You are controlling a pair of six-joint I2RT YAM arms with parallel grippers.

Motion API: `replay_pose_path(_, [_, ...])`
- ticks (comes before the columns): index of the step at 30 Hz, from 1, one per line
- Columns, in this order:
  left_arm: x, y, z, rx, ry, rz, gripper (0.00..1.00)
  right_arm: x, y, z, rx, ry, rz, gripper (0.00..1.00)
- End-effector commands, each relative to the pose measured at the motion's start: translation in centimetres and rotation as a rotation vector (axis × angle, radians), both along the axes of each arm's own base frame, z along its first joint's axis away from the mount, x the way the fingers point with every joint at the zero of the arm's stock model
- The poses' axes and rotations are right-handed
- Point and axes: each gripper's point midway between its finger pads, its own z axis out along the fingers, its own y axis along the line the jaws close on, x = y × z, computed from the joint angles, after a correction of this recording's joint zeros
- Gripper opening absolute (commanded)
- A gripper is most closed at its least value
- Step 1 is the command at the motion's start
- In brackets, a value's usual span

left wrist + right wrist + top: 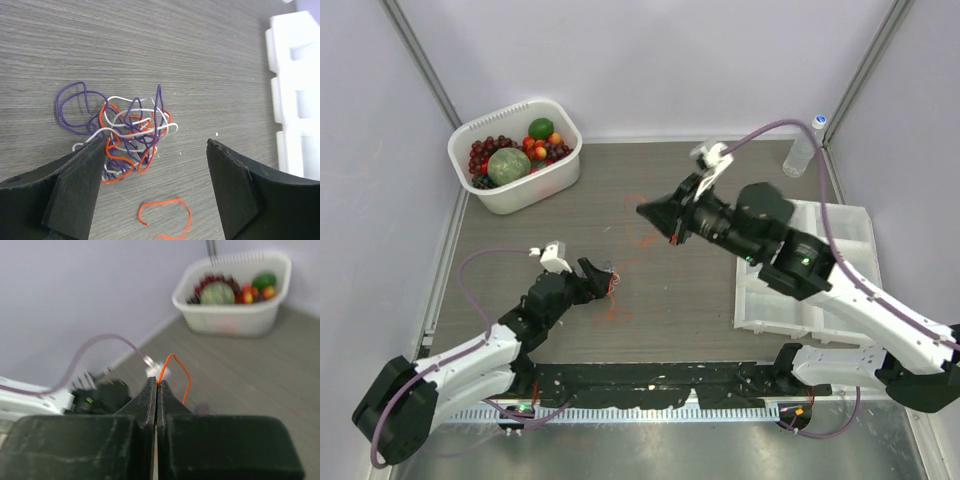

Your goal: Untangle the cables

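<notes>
Grey wood-grain tabletop point(165, 45); likely light, springy tangle of thin purple-orange-white wires point(131, 131) — take an outer loop. Left gripper point(155, 152) gapes empty; right gripper point(156, 384) pinches thin orange wire point(183, 374).

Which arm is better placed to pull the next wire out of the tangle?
Left, probably: the left end effector is open right at the tangle, while the right end effector is shut on an orange wire up in the air.

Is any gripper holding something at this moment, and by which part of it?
The right gripper pinches a thin orange wire at one side of its loop; whether that is the end is hidden. The left gripper stands open over the tangle, holding nothing.
</notes>
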Motion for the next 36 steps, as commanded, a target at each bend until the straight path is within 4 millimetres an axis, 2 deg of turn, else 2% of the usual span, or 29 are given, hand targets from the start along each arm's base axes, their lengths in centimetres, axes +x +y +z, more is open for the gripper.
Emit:
replay_pose_path(1, [-0.4, 0.1, 2.6, -0.112, -0.122, -0.003, 0.88, 1.8, -0.8, -10.9, -0.183, 0.160, -0.118, 0.01])
replay_pose_path(3, [-0.8, 0.4, 2.9, -0.134, -0.148, -0.004, 0.93, 1.6, -2.1, -12.8, -0.195, 0.191, -0.152, 0.01])
replay_pose_path(6, [-0.9, 0.9, 2.9, -0.146, -0.161, 0.020, 0.95, 1.1, -3.9, -13.0, -0.191, 0.191, -0.190, 0.01])
replay_pose_path(8, [-0.8, 1.0, 2.9, -0.149, -0.164, 0.024, 0.95, 0.8, -5.1, -11.3, -0.167, 0.158, -0.207, 0.01])
replay_pose_path(9, [-0.8, 0.9, 2.9, -0.148, -0.162, 0.022, 0.95, 0.6, -5.6, -9.7, -0.141, 0.133, -0.211, 0.01])
replay_pose_path(10, [-0.8, 0.8, 2.9, -0.149, -0.161, 0.016, 0.95, 0.7, -6.0, -9.4, -0.158, 0.117, -0.223, 0.01])
replay_pose_path(11, [-0.8, 0.8, 2.8, -0.148, -0.160, 0.016, 0.95, 0.7, -6.3, -7.7, -0.140, 0.094, -0.231, 0.01])
replay_pose_path(12, [-0.7, 0.8, 2.7, -0.147, -0.157, 0.016, 0.95, 1.0, -6.9, -7.6, -0.172, 0.079, -0.260, 0.01])
replay_pose_path(13, [-0.7, 0.7, 2.7, -0.145, -0.154, 0.013, 0.95, 1.3, -7.2, -6.2, -0.163, 0.063, -0.279, 0.01])
replay_pose_path(16, [-0.8, 0.6, 2.9, -0.146, -0.163, 0.004, 0.95, 2.1, -7.7, -5.1, -0.197, 0.030, -0.321, 0.01])
replay_pose_path(19, [-1.1, 0.5, 3.1, -0.164, -0.184, -0.011, 0.98, 2.6, -7.3, -5.9, -0.216, 0.043, -0.332, 0.01])
replay_pose_path(21, [-1.2, 0.7, 3.1, -0.168, -0.192, -0.008, 1.00, 2.6, -6.5, -7.9, -0.229, 0.082, -0.312, 0.01])
replay_pose_path(22, [-1.3, 0.7, 3.1, -0.169, -0.193, -0.008, 1.00, 2.7, -5.9, -10.2, -0.246, 0.122, -0.304, 0.01])
replay_pose_path(23, [-1.3, 0.8, 3.3, -0.172, -0.200, -0.007, 1.00, 2.5, -5.4, -11.1, -0.225, 0.154, -0.289, 0.01])
replay_pose_path(24, [-1.3, 0.7, 3.3, -0.175, -0.202, -0.010, 1.00, 2.4, -5.3, -14.2, -0.261, 0.194, -0.284, 0.01])
replay_pose_path(25, [-1.4, 0.7, 3.3, -0.178, -0.207, -0.013, 1.00, 2.3, -5.1, -15.3, -0.234, 0.236, -0.288, 0.01])
replay_pose_path(26, [-1.4, 0.7, 3.4, -0.180, -0.209, -0.016, 1.00, 2.0, -5.3, -18.9, -0.278, 0.286, -0.295, 0.01])
replay_pose_path(27, [-1.5, 0.7, 3.4, -0.182, -0.213, -0.020, 1.00, 1.9, -5.2, -20.1, -0.254, 0.330, -0.301, 0.01])
replay_pose_path(29, [-1.6, 0.6, 3.4, -0.184, -0.215, -0.026, 1.00, 1.0, -6.2, -26.5, -0.328, 0.431, -0.325, 0.01])
replay_pose_path(30, [-1.5, 0.5, 3.4, -0.183, -0.218, -0.028, 1.00, 1.1, -6.6, -27.6, -0.319, 0.470, -0.359, 0.00])
replay_pose_path(31, [-1.5, 0.5, 3.5, -0.182, -0.220, -0.032, 1.00, 0.9, -7.5, -30.0, -0.362, 0.506, -0.390, 0.01])
replay_pose_path(33, [-1.6, 0.3, 3.5, -0.183, -0.220, -0.041, 1.00, 0.9, -9.0, -32.3, -0.416, 0.549, -0.453, 0.01])
replay_pose_path(36, [-1.5, 0.1, 3.5, -0.184, -0.218, -0.049, 1.00, 1.2, -10.0, -33.8, -0.454, 0.593, -0.505, 0.01])
